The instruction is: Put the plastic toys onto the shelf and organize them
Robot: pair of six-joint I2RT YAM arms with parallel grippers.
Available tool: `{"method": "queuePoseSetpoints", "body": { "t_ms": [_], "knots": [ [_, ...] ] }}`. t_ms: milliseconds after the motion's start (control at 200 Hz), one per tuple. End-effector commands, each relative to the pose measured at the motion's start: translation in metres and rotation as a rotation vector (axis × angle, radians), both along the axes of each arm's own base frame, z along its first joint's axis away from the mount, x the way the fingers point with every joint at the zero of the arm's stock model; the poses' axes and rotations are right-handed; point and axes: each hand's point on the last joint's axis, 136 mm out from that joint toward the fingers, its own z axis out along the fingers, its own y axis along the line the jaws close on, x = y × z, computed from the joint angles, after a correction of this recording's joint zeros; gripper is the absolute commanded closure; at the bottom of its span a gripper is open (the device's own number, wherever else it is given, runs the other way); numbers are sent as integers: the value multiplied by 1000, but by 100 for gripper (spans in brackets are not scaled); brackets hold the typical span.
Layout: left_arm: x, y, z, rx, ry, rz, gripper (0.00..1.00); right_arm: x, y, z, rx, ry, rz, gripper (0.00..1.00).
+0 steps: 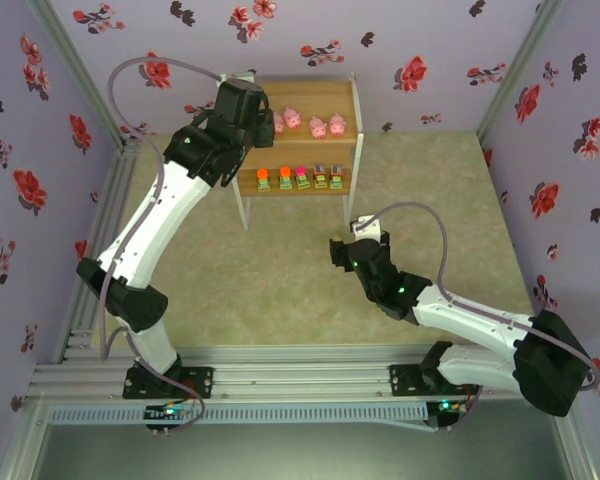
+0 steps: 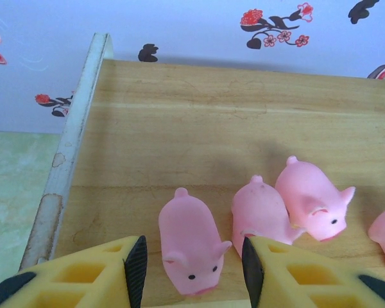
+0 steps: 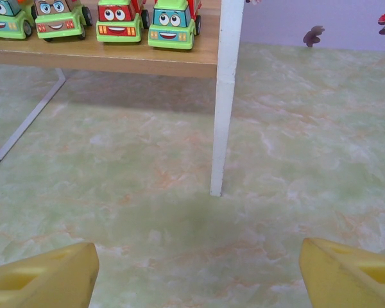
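Straddling pig [image 2: 189,247], seemingly loosely: left tool [image 2: 194,268]

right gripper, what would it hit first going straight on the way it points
Probably the shelf's white leg, almost centred between the fingers of the open right gripper; the mat before it looks bare. If it tilts down, it may touch the mat first.

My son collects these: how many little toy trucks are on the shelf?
5, in one row on the shelf's lower tier: two orange-topped trucks at the left, a magenta-topped truck in the middle, two grey-topped trucks at the right. None looks hidden.
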Motion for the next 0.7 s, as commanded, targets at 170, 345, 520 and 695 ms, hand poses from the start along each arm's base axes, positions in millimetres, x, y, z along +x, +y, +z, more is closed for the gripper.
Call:
{"method": "queuePoseSetpoints", "body": {
  "t_ms": [170,345,520,695],
  "knots": [
    [-30,3,43,22,-109,-51,49,4,-1,8,5,-8,-13,23],
    [-49,5,49,43,-148,-94,43,4,-4,9,1,-17,-27,21],
    [-67,18,46,56,-170,-108,32,4,-9,10,0,-28,-48,14],
    [-82,32,36,77,-182,-118,19,5,-14,11,-17,-37,-74,8]
  ]
}}
